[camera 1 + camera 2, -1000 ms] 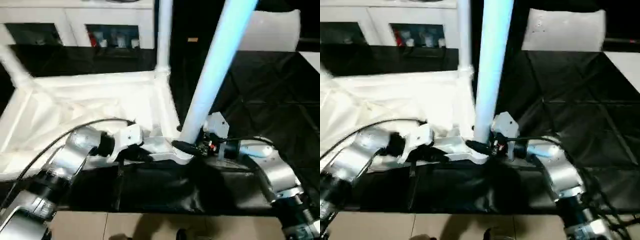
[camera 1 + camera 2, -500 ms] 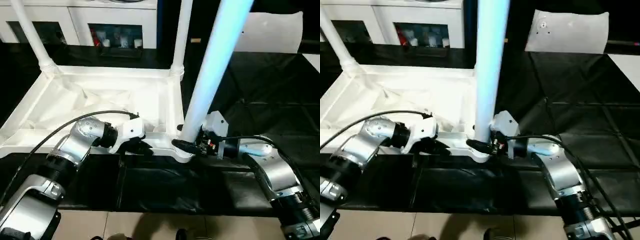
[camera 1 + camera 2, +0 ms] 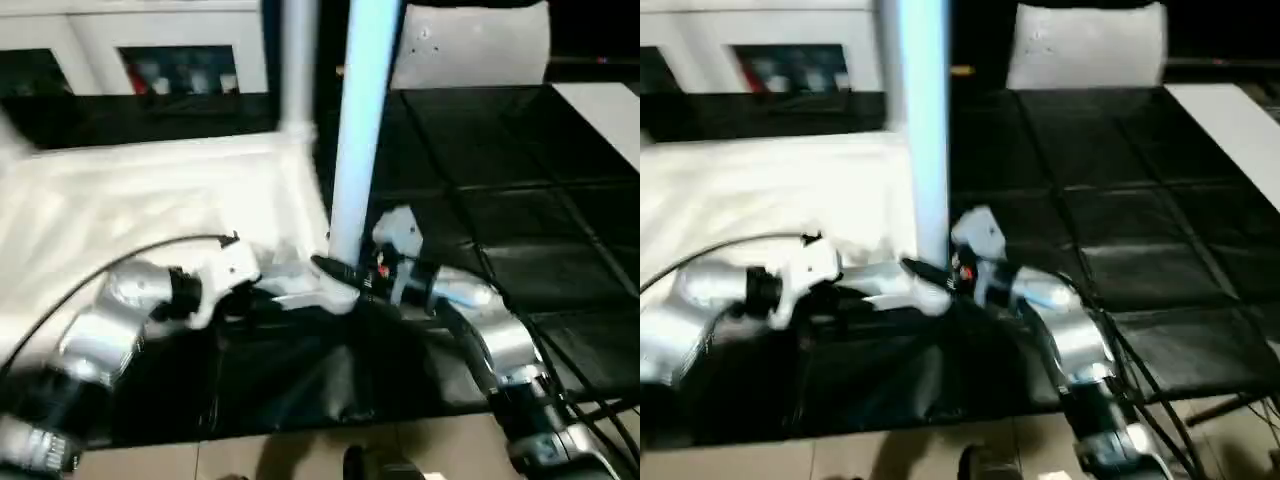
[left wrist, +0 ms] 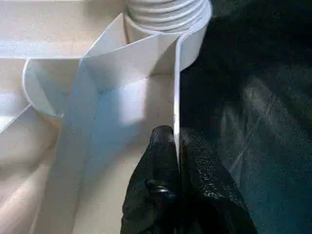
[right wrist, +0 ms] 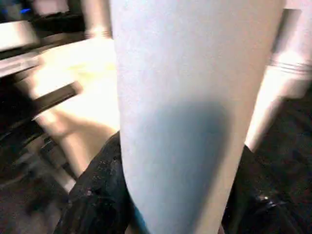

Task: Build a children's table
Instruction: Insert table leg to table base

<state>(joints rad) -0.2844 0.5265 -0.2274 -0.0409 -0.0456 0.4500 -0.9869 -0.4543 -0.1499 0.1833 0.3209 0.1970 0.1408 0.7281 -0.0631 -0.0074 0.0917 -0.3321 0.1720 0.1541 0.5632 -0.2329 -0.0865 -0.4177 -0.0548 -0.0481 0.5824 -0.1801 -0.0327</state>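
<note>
Two grippers grasp as before: left gripper stays clenched on the thin side wall of the upturned table top; right gripper still clasps the smooth round leg upright at the top's near corner socket. Camera view shifted; parts unmoved.

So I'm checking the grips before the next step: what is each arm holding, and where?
The left fingers pinch the tabletop's thin side wall near a corner socket. The right gripper clasps the upright leg near its lower end.
</note>
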